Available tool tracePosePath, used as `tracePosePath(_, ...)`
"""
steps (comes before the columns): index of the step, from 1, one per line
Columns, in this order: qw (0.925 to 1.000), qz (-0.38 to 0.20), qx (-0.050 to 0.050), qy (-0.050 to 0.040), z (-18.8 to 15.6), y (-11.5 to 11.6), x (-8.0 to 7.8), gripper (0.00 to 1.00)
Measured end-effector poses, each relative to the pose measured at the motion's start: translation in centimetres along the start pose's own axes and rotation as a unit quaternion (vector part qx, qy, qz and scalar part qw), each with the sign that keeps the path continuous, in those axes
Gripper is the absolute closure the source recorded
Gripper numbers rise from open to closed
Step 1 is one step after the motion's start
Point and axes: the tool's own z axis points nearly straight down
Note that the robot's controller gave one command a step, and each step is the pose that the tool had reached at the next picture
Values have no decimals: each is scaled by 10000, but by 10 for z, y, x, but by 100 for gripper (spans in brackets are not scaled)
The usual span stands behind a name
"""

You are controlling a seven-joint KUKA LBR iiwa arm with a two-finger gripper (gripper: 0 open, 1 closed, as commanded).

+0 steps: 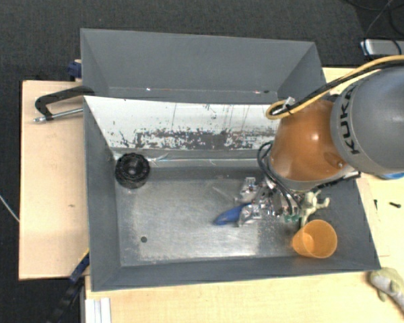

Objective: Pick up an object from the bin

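Gripper [257, 204] is positioned low in bin [182, 244], right of centre, just beside small blue obj. [227, 217], presumably for pickup; opening state cannot be determined.

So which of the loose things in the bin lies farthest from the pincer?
The black round cap, alone toward the view's left; the orange cup and the blue piece lie close beside the pincer.

Small blue object [227, 216], lying flat, bin [175, 227] floor, right of centre
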Motion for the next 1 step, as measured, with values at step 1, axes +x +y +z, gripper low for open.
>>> tracePosePath(1, 9917, -1284, 10, 7, -167, -2, -17, 100)
